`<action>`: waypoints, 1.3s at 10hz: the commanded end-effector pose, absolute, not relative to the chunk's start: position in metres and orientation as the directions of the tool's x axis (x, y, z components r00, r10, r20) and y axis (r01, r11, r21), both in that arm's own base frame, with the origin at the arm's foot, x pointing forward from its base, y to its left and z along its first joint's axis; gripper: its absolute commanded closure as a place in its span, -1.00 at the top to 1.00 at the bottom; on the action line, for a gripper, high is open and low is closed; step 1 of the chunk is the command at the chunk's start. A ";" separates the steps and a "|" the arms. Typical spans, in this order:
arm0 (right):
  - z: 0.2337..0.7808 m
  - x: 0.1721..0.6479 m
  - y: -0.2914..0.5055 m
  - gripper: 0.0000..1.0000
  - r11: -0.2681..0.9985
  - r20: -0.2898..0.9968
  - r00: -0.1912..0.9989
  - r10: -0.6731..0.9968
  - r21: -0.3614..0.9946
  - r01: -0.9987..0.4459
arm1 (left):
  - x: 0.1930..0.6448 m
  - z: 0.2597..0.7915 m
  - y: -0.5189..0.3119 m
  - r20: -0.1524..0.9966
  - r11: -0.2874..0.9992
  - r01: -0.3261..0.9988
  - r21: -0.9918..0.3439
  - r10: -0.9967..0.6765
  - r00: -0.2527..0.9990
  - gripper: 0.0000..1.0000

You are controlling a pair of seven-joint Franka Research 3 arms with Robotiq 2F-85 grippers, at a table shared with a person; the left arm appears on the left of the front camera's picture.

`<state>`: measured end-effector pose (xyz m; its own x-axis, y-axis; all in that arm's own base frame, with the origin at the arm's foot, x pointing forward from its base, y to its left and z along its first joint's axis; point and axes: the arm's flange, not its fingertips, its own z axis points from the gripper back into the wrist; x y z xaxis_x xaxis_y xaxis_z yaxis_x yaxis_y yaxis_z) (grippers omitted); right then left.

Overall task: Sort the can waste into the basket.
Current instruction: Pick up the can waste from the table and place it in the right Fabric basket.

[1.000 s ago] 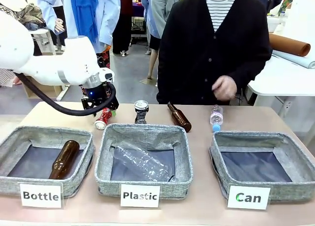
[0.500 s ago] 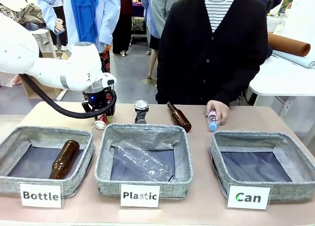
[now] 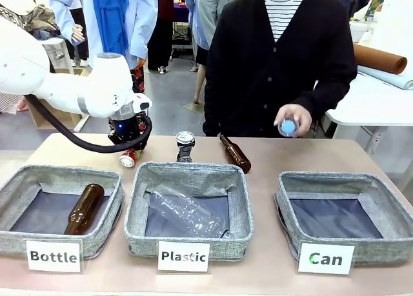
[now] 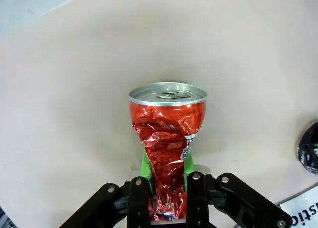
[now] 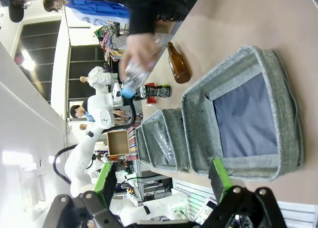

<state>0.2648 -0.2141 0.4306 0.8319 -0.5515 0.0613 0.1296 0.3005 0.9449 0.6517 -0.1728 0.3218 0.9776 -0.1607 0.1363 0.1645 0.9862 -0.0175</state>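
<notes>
A crushed red can (image 3: 129,158) (image 4: 168,128) is at the far left of the table, behind the baskets. My left gripper (image 3: 131,149) (image 4: 166,168) is shut on its squeezed body, green pads on both sides and the silver top pointing away. The dark grey can (image 3: 185,146) (image 5: 158,91) stands upright just right of it. The grey basket labelled "Can" (image 3: 387,244) (image 5: 285,104) sits at front right with only its dark lining showing. My right gripper (image 5: 162,181) hangs open above that side of the table.
A person's hand holds a clear plastic bottle with a blue cap (image 3: 288,125) above the far edge. A brown bottle (image 3: 235,154) lies on the table. The "Bottle" basket (image 3: 13,241) holds a brown bottle, and the "Plastic" basket (image 3: 139,238) holds a clear one.
My left gripper came down over the red can and shut on it. The person's hand picked the small plastic bottle up off the table.
</notes>
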 end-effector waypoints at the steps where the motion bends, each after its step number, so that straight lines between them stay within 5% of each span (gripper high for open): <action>1: 0.431 0.266 -0.215 1.00 0.294 0.088 0.829 -0.552 0.951 0.095 | 0.640 0.366 -0.150 0.224 0.993 0.109 -0.036 -0.099 0.970 -1.00; 4: 0.431 0.266 -0.215 1.00 0.294 0.088 0.829 -0.552 0.951 0.095 | 0.560 0.506 -0.073 0.150 0.914 0.381 -0.141 -0.361 0.921 -1.00; 6: 0.431 0.266 -0.215 1.00 0.294 0.088 0.829 -0.552 0.951 0.095 | 0.498 0.548 -0.036 0.071 0.759 0.615 -0.215 -0.616 0.785 -1.00; 8: 0.431 0.266 -0.215 1.00 0.294 0.088 0.829 -0.552 0.951 0.095 | 0.428 0.546 -0.017 0.152 0.269 0.915 -0.301 -0.934 0.324 -1.00; 11: 0.431 0.266 -0.215 1.00 0.294 0.088 0.829 -0.552 0.951 0.095 | 0.410 0.511 -0.049 0.283 -0.156 0.970 -0.186 -0.954 -0.100 -1.00; 12: 0.431 0.266 -0.215 1.00 0.294 0.088 0.829 -0.552 0.951 0.095 | 0.417 0.506 -0.060 0.342 -0.194 0.962 -0.193 -0.932 -0.119 -1.00; 13: 0.431 0.266 -0.215 1.00 0.294 0.088 0.829 -0.552 0.951 0.095 | 0.433 0.504 -0.076 0.391 0.000 0.967 -0.253 -0.915 0.102 -1.00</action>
